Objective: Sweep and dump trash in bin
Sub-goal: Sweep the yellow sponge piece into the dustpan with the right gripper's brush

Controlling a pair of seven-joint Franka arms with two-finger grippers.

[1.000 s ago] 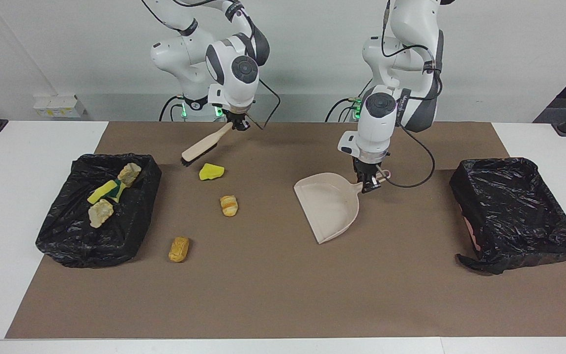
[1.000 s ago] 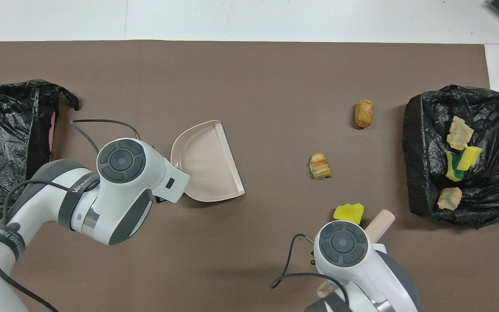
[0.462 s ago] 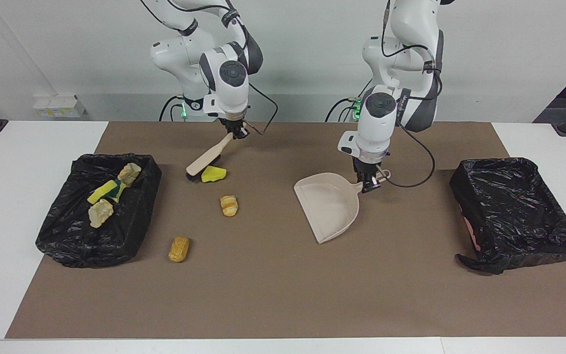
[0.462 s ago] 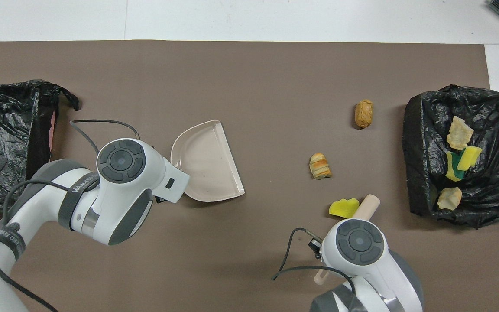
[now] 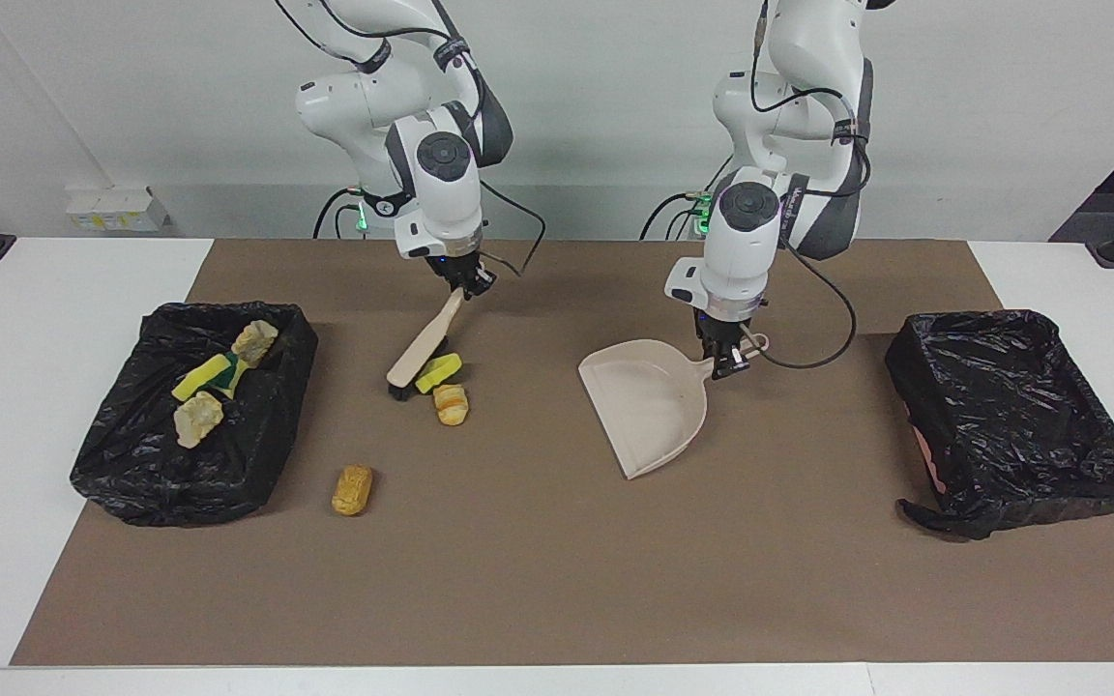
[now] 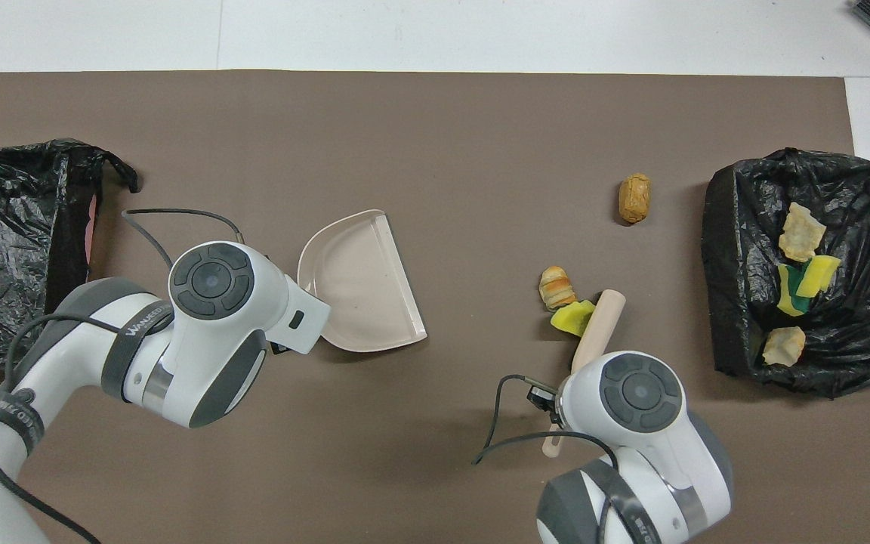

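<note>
My right gripper (image 5: 462, 286) is shut on the handle of a beige brush (image 5: 419, 352) (image 6: 600, 323). Its bristle end rests on the mat against a yellow sponge piece (image 5: 439, 370) (image 6: 572, 318). That piece touches a striped bread chunk (image 5: 451, 404) (image 6: 556, 288). A tan bread chunk (image 5: 352, 489) (image 6: 634, 198) lies alone, farther from the robots. My left gripper (image 5: 731, 360) is shut on the handle of the beige dustpan (image 5: 644, 403) (image 6: 359, 283), which rests on the mat with its open edge toward the trash. Three more scraps lie in the black-lined bin (image 5: 131, 464) (image 6: 729, 227).
A second black-lined bin (image 5: 1011, 416) (image 6: 4, 249) stands at the left arm's end of the table, with no scraps showing in it. A brown mat (image 5: 557, 570) covers the table's middle.
My right gripper has swept the brush away from the robots and toward the dustpan, pushing the yellow sponge piece up against the striped bread chunk. The left arm and dustpan have not moved.
</note>
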